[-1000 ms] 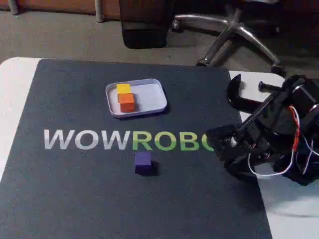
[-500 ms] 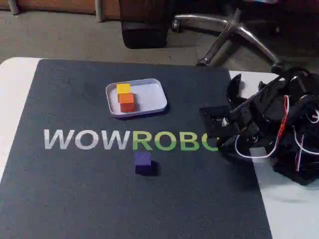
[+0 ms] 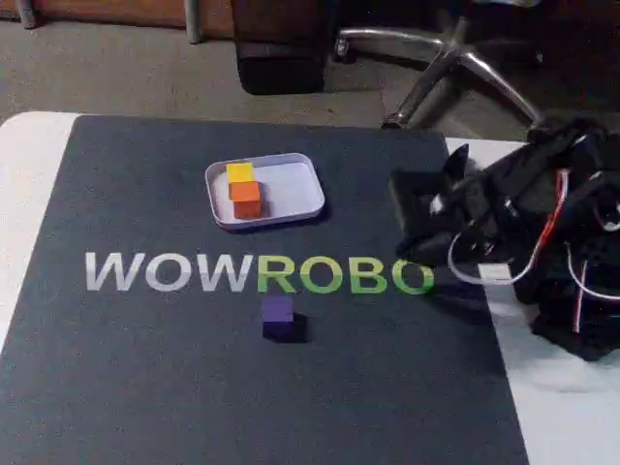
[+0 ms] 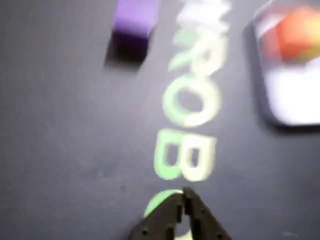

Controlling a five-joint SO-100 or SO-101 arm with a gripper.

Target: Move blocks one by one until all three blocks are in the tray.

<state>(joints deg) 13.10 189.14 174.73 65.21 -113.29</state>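
The white tray (image 3: pixel 308 190) sits on the dark mat behind the lettering. It holds a yellow block (image 3: pixel 239 172) and, just in front of it, an orange block (image 3: pixel 246 197). A dark purple block (image 3: pixel 278 316) lies on the mat in front of the lettering, apart from the tray. My gripper (image 3: pixel 405 215) hovers over the mat's right edge, well to the right of both. In the wrist view my gripper (image 4: pixel 183 196) enters from the bottom with its fingertips together and nothing between them. There the purple block (image 4: pixel 135 17) is at the top, with the tray (image 4: pixel 280 107) and orange block (image 4: pixel 300 32) at the upper right.
The mat (image 3: pixel 145 387) bears "WOWROBO" lettering (image 3: pixel 257 274) and lies on a white table (image 3: pixel 24 165). A black clamp (image 3: pixel 455 163) and the arm's base with loose wires (image 3: pixel 572 281) stand at the right. An office chair base (image 3: pixel 455 58) is on the floor behind.
The arm has lifted and swung the gripper up and slightly left over the mat's right edge. All three blocks and the tray stayed put.
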